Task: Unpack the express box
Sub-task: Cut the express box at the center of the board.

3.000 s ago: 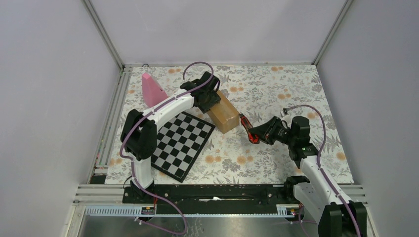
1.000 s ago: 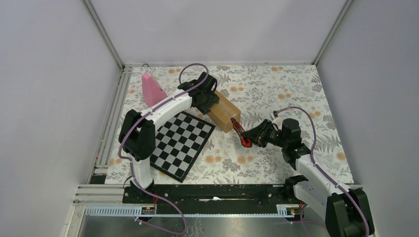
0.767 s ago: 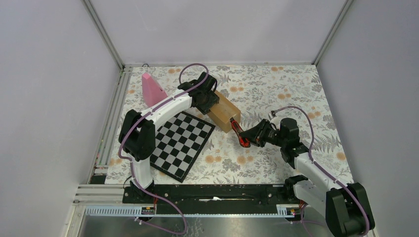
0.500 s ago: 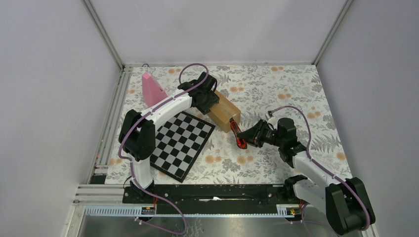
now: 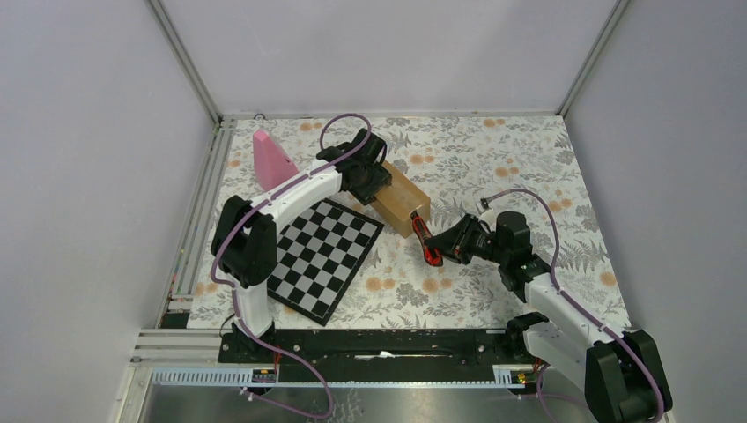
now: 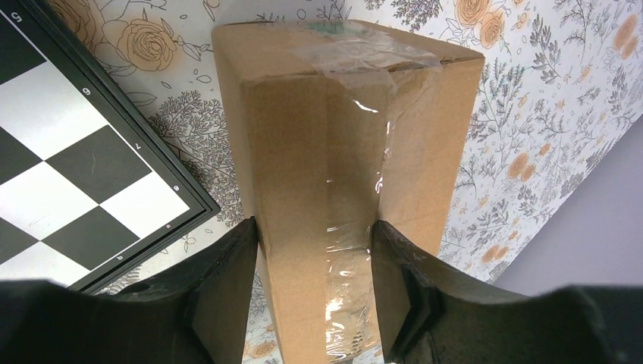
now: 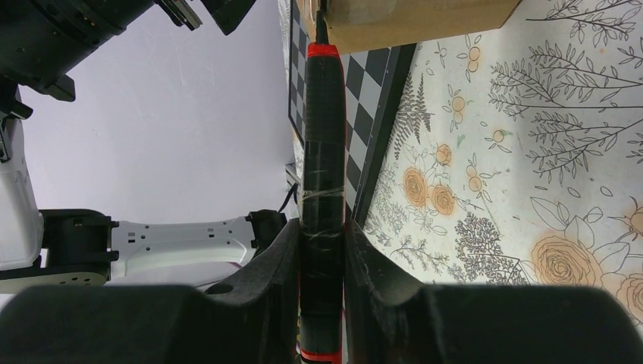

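Observation:
The express box (image 5: 401, 204), a brown taped carton, lies on the flowered cloth just beyond the chessboard's far corner. My left gripper (image 5: 374, 181) is shut on it from above at its far end. In the left wrist view both black fingers (image 6: 227, 288) press the sides of the express box (image 6: 341, 136), with clear tape running along its top seam. My right gripper (image 5: 445, 245) is shut on a red and black utility knife (image 5: 426, 242). In the right wrist view the knife (image 7: 324, 152) points at the near end of the express box (image 7: 409, 19), its tip at the cardboard edge.
A black and white chessboard (image 5: 321, 251) lies left of the box, its corner close to the knife. A pink cone (image 5: 269, 159) stands at the back left. Metal rails run along the left and near edges; grey walls enclose the table.
My right arm has moved left with the knife, keeping its tip close to the box's near end. The left gripper and box have stayed put.

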Tool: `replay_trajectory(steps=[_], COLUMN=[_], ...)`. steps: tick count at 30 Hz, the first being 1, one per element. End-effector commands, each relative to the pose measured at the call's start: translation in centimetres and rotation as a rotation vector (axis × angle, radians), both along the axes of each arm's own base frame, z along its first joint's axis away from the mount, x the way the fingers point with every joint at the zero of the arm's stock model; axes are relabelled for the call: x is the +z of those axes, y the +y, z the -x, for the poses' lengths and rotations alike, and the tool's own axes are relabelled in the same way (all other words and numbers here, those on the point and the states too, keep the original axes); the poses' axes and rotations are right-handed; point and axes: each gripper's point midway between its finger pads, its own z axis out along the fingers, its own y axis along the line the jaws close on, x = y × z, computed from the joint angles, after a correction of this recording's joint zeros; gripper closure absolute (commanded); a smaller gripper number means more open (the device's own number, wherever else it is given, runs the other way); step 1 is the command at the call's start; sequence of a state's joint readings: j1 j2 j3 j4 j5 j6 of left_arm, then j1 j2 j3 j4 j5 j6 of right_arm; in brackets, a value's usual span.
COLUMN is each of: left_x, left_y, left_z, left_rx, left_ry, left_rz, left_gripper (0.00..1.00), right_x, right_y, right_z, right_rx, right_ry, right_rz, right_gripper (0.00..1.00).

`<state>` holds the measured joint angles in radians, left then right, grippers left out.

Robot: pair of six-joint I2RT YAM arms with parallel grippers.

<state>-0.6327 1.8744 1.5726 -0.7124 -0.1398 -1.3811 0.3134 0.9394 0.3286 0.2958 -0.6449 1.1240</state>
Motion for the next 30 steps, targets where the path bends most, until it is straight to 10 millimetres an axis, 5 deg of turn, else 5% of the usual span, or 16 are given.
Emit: replay_trajectory(steps=[1, 16, 30], left_x=[2.3, 2.3, 2.3], left_y=[-0.2, 0.7, 1.0], left_z=[0.6, 0.2, 0.6], left_rx=[-0.022, -0.003, -0.017], left_ry=[-0.022, -0.017, -0.010], left_rz=[0.060, 0.067, 0.069], left_gripper=[0.99, 0.99, 0.99], right_x=[2.1, 1.9, 3.6], right_y=[0.0, 0.2, -2.3], right_z=[-1.3, 0.9, -0.6], right_rx=[-0.018, 0.076, -0.016], right_ry=[-0.067, -0.072, -0.105], right_rz=[0.000, 0.018, 0.014], right_gripper=[1.00, 1.00, 1.00])
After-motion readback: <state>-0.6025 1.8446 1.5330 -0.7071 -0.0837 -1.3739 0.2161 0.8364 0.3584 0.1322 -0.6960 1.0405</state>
